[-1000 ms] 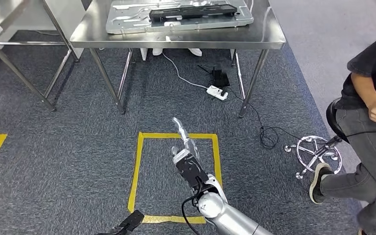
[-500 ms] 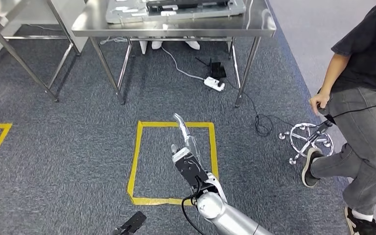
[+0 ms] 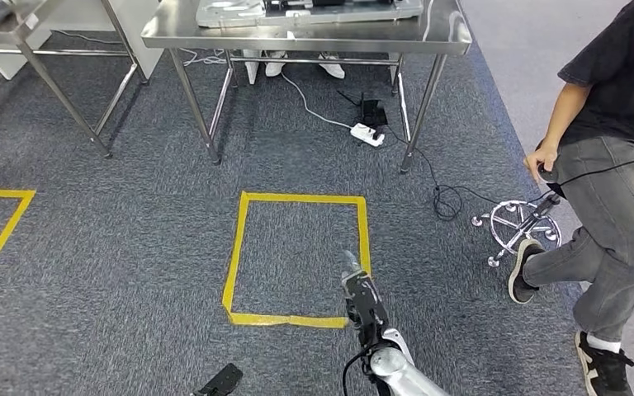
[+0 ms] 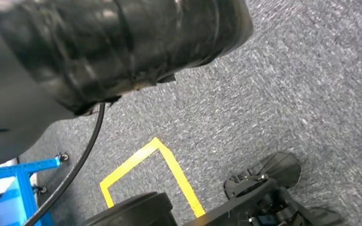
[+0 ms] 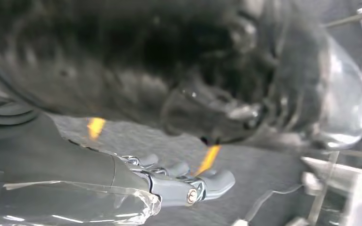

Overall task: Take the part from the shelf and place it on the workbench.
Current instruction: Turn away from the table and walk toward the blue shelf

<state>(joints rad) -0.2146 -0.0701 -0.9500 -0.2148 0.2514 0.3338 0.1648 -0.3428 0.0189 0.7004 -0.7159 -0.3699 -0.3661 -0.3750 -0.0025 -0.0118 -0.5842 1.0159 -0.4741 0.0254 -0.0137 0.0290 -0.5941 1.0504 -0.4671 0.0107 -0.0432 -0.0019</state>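
Observation:
My right hand [image 3: 361,295] reaches up from the bottom edge of the head view, over the yellow tape square [image 3: 239,247] on the carpet. Its thin silvery fingers stick out ahead, with nothing in them. In the right wrist view the grey fingers [image 5: 188,184] lie stretched beside the glossy clear wrap on the hand itself, and the picture is blurred. The steel workbench [image 3: 314,37] stands ahead, beyond the square. The dark tip of my left hand [image 3: 220,381] hangs at the bottom edge, and its fingers cannot be made out.
A metal tray [image 3: 231,11] with a black bar lies on the workbench. A power strip [image 3: 366,134] and cables lie under it. A person [image 3: 619,157] sits at the right on a stool with a chrome base [image 3: 518,228]. Another steel table [image 3: 16,29] stands at the far left.
The camera has moved, so the whole scene has shifted. My right arm has dropped lower and to the right in the picture. The person is still in about the same place at the right.

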